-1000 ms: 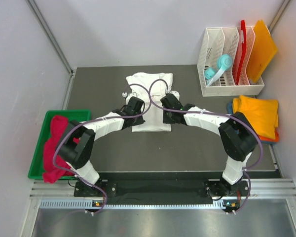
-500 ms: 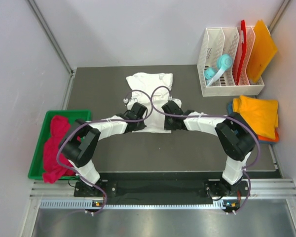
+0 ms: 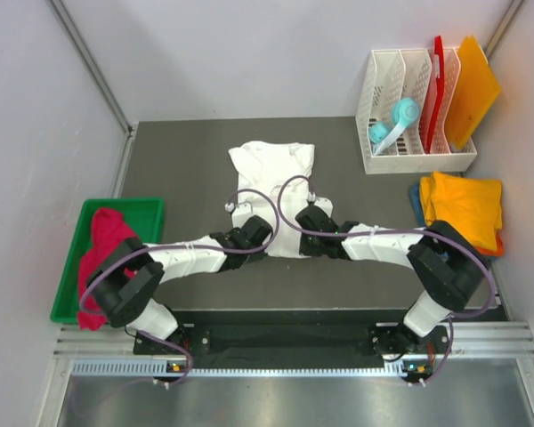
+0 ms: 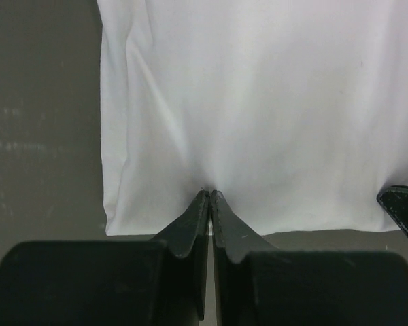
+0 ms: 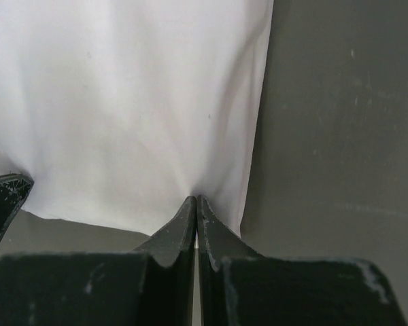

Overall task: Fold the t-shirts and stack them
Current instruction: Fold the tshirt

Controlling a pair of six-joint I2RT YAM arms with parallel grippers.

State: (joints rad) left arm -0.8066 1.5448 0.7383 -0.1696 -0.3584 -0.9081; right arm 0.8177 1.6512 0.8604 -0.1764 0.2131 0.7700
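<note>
The white shirt [image 3: 274, 178] is lying at the middle of the table [image 3: 178, 160], its sleeves apparently already being kept tucked in, so that a narrow oblong is being shown; its near hem is being pinched by both grippers; the left gripper [image 4: 209, 195] is being held closed on the hem by the left corner, the cloth puckering at its tips; the right gripper [image 5: 196, 199] is being held closed on the hem by the right corner in the same way.

The task is being judged as roughly midway; at the right edge a yellow shirt [image 3: 463, 203] is lying folded on top of a stack, with a blue shirt [image 3: 415, 192] and an orange edge showing beneath it; the white shirt is being judged as half folded, its end-to-end fold and its stacking not yet done; a pink shirt [image 3: 102, 258] is lying crumpled in the green tray [image 3: 151, 206], not yet folded.

In the top view the near hem is being covered only at its ends by the grippers; how many layers are being gripped cannot be told from the wrist views, where only the near part of the cloth is being shown; the number of shirts in the stack, and whether anything is lying under the pink shirt, cannot be made out.
</note>
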